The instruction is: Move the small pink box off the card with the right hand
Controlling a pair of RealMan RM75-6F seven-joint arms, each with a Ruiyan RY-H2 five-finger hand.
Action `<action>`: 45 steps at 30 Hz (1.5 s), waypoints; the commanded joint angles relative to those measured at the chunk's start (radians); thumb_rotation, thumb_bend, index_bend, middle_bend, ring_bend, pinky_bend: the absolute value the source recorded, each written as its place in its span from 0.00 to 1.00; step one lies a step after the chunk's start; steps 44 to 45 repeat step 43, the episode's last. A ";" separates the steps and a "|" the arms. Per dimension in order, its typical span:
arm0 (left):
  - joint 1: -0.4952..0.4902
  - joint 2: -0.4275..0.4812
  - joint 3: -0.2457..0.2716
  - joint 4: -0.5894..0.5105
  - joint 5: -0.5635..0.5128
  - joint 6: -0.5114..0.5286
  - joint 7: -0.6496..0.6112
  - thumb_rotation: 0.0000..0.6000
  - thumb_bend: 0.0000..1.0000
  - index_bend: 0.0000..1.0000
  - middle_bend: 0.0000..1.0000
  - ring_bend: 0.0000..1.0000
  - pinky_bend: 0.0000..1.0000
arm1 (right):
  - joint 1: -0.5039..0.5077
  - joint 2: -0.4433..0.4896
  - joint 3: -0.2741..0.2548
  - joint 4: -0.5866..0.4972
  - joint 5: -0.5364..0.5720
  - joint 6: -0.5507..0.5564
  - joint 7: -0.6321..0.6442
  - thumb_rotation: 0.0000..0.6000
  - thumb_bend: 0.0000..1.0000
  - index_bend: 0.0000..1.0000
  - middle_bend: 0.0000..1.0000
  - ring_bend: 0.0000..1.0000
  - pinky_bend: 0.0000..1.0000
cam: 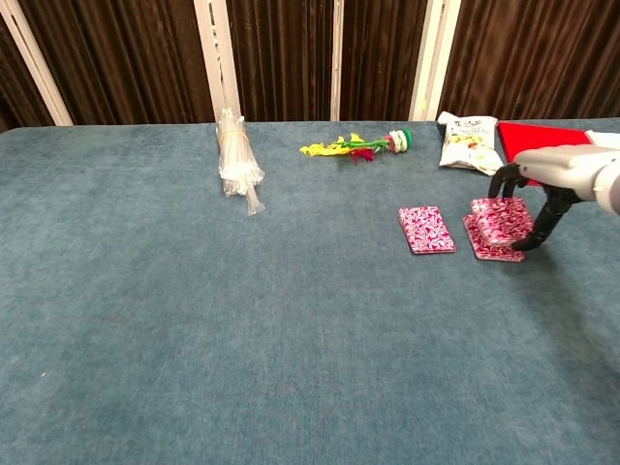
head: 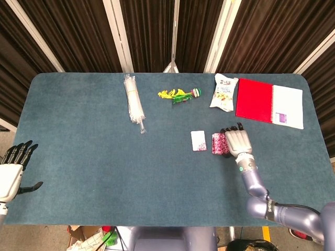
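Note:
The small pink patterned box (cam: 501, 213) is held between the thumb and fingers of my right hand (cam: 548, 182). It sits a little above a flat pink patterned card (cam: 493, 249), whose front edge shows beneath it. From the head view the box (head: 218, 145) pokes out left of the right hand (head: 237, 142), and the card under it is hidden. A second flat pink patterned piece (cam: 426, 230) lies just left of it; from above this piece (head: 198, 140) looks mostly white. My left hand (head: 12, 170) hangs with fingers spread over the table's left edge, holding nothing.
At the back right lie a red notebook (head: 268, 102) and a snack bag (head: 224, 92). A yellow-green feathered toy (head: 179, 94) lies at the back centre. A bundle of clear wrapped straws (head: 133, 103) lies at the back left.

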 commanded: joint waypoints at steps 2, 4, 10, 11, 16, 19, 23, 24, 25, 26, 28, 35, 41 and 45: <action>0.002 -0.001 0.000 0.001 0.004 0.006 0.000 1.00 0.00 0.00 0.00 0.00 0.00 | -0.041 0.051 -0.018 -0.043 -0.025 0.032 0.019 1.00 0.23 0.54 0.49 0.19 0.00; 0.003 -0.002 0.000 0.002 0.006 0.008 0.001 1.00 0.00 0.00 0.00 0.00 0.00 | -0.062 0.069 -0.028 -0.056 -0.030 0.040 0.032 1.00 0.23 0.54 0.49 0.19 0.00; 0.005 -0.005 0.000 0.002 0.007 0.013 0.009 1.00 0.00 0.00 0.00 0.00 0.00 | -0.112 0.090 -0.057 -0.067 -0.044 0.044 0.065 1.00 0.23 0.53 0.49 0.19 0.00; 0.005 -0.006 0.000 0.002 0.006 0.014 0.011 1.00 0.00 0.00 0.00 0.00 0.00 | -0.120 0.091 -0.063 -0.070 -0.050 0.046 0.070 1.00 0.23 0.48 0.47 0.18 0.00; 0.009 -0.005 0.000 -0.006 -0.006 0.012 0.013 1.00 0.00 0.00 0.00 0.00 0.00 | -0.142 0.102 -0.091 -0.096 -0.068 0.052 0.052 1.00 0.23 0.06 0.14 0.03 0.00; 0.011 -0.007 -0.001 -0.006 -0.007 0.017 0.021 1.00 0.00 0.00 0.00 0.00 0.00 | -0.152 0.113 -0.095 -0.132 -0.072 0.067 0.042 1.00 0.23 0.00 0.02 0.00 0.00; 0.015 -0.009 -0.002 -0.008 -0.012 0.021 0.029 1.00 0.00 0.00 0.00 0.00 0.00 | -0.167 0.128 -0.096 -0.181 -0.094 0.106 0.030 1.00 0.23 0.00 0.00 0.00 0.00; 0.016 -0.009 -0.002 -0.009 -0.014 0.023 0.031 1.00 0.00 0.00 0.00 0.00 0.00 | -0.173 0.136 -0.099 -0.200 -0.104 0.125 0.020 1.00 0.23 0.00 0.00 0.00 0.00; 0.018 -0.009 -0.003 -0.010 -0.014 0.025 0.033 1.00 0.00 0.00 0.00 0.00 0.00 | -0.178 0.142 -0.103 -0.214 -0.112 0.140 0.012 1.00 0.23 0.00 0.00 0.00 0.00; 0.020 -0.009 -0.003 -0.011 -0.014 0.029 0.035 1.00 0.00 0.00 0.00 0.00 0.00 | -0.186 0.154 -0.111 -0.238 -0.126 0.161 -0.001 1.00 0.23 0.00 0.00 0.00 0.00; 0.023 -0.008 -0.003 -0.012 -0.013 0.035 0.036 1.00 0.00 0.00 0.00 0.00 0.00 | -0.202 0.173 -0.127 -0.274 -0.157 0.196 -0.016 1.00 0.23 0.00 0.00 0.00 0.00; 0.032 -0.012 -0.007 0.000 -0.005 0.061 0.037 1.00 0.00 0.00 0.00 0.00 0.00 | -0.335 0.299 -0.223 -0.386 -0.409 0.418 0.020 1.00 0.23 0.00 0.00 0.00 0.00; 0.035 -0.030 -0.026 0.029 -0.034 0.069 0.039 1.00 0.00 0.00 0.00 0.00 0.00 | -0.511 0.331 -0.247 -0.279 -0.643 0.743 0.169 1.00 0.23 0.00 0.00 0.00 0.00; 0.037 -0.033 -0.028 0.037 -0.027 0.079 0.042 1.00 0.00 0.00 0.00 0.00 0.00 | -0.555 0.325 -0.248 -0.223 -0.661 0.785 0.237 1.00 0.23 0.00 0.00 0.00 0.00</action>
